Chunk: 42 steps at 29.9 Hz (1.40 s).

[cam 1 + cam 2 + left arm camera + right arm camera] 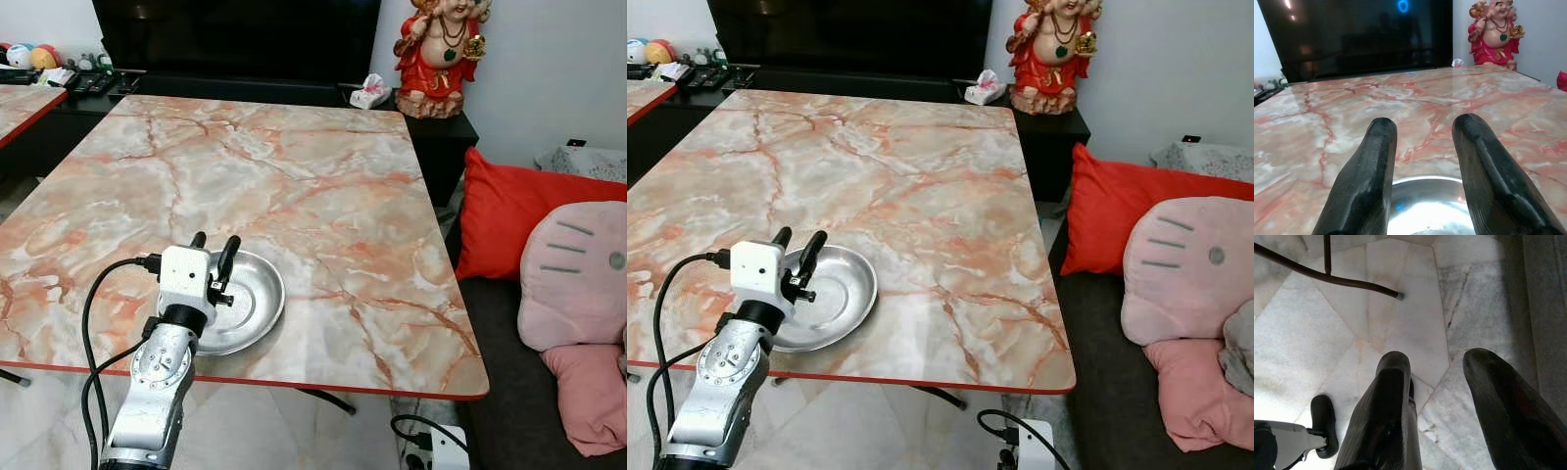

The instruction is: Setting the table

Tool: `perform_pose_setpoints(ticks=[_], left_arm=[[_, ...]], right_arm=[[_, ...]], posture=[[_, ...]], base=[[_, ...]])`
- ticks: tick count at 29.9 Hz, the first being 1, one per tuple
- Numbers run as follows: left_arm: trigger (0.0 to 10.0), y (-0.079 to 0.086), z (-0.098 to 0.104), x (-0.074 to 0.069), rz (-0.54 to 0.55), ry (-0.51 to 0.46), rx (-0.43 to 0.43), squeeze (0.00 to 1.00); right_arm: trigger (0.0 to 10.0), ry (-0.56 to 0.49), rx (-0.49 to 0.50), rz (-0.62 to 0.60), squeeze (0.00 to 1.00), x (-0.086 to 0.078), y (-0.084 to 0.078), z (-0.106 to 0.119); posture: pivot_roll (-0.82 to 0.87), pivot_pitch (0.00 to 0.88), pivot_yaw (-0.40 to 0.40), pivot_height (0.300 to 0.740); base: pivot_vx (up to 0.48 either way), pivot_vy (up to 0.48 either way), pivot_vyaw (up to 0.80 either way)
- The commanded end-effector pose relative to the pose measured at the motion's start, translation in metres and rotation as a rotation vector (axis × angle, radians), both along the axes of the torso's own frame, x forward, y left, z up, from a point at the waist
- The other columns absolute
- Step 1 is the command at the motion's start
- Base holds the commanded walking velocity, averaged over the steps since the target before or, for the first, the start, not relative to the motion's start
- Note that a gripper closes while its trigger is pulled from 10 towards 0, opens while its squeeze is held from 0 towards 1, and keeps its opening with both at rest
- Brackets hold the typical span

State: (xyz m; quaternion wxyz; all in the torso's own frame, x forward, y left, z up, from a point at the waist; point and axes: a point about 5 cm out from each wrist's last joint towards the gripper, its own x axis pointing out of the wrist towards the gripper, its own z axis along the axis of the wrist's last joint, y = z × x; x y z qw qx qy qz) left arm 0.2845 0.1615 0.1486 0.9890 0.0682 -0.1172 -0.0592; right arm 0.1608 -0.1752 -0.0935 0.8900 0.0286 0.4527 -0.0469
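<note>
Up front, the left gripper (214, 247) hovers over a shallow steel dish (257, 304) resting near the front edge of the marble-patterned table (294, 176), its two black fingers parted and holding nothing. Meanwhile the right gripper (1442, 382) hangs above the tiled floor (1317, 328), fingers likewise spread and empty.

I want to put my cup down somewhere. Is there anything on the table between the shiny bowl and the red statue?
No, just bare marble table lies between the metal bowl and the statue, as the left eye view shows.
</note>
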Motion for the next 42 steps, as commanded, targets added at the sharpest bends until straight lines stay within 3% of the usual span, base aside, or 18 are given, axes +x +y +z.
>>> perform_pose_setpoints(ticks=[1,27,42], left_arm=[[10.0,0.001,0.003,0.001,0.002,-0.02,0.008,0.0],[10.0,0.009,0.011,0.006,0.065,-0.034,-0.012,0.0],[10.0,0.009,0.013,0.008,0.073,-0.033,-0.029,0.0]], right_arm=[[10.0,0.012,-0.004,0.009,0.0,-0.003,0.0,-0.001],[10.0,-0.027,0.005,-0.024,0.0,0.008,-0.003,0.004],[10.0,-0.012,0.003,-0.019,0.0,0.006,-0.003,0.003]], posture=[[0.13,0.0,-0.058,0.74],[0.14,0.015,-0.053,0.74],[0.14,0.018,-0.053,0.74]], base=[[0.0,0.48,0.0],[0.0,0.48,0.09],[0.0,0.48,0.0]])
